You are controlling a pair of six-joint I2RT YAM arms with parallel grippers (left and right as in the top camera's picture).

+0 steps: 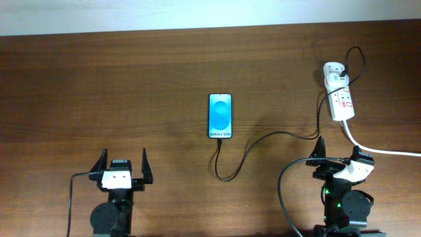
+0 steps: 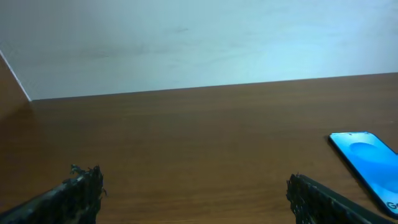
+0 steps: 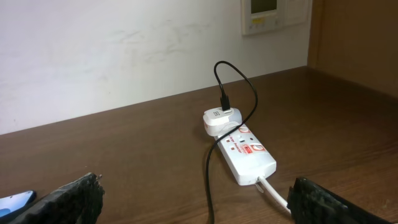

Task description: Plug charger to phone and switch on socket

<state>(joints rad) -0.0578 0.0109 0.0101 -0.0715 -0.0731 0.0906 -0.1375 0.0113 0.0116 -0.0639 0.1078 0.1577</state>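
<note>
The phone (image 1: 220, 116), a slim black-rimmed rectangle with a bright blue screen, lies flat on the brown wooden table (image 1: 131, 79). The charger (image 1: 263, 137), a thin black cable, meets the phone's near short edge and loops just below it. It then runs off to the phone's right and up to a small white adapter (image 1: 334, 71). Whether its tip is seated in the phone cannot be told.

The adapter sits at the far end of the socket (image 1: 343, 103), a white oblong plastic power strip with red switch marks, well to the right of the phone. The switch position is too small to read. A thick white cord (image 1: 381, 151) leaves the strip's near end.

The left gripper (image 1: 123, 157) hovers below and left of the phone, fingers spread wide, holding nothing. The right gripper (image 1: 340, 153) sits below and right of the phone, near the socket, jaws likewise apart and empty.
</note>
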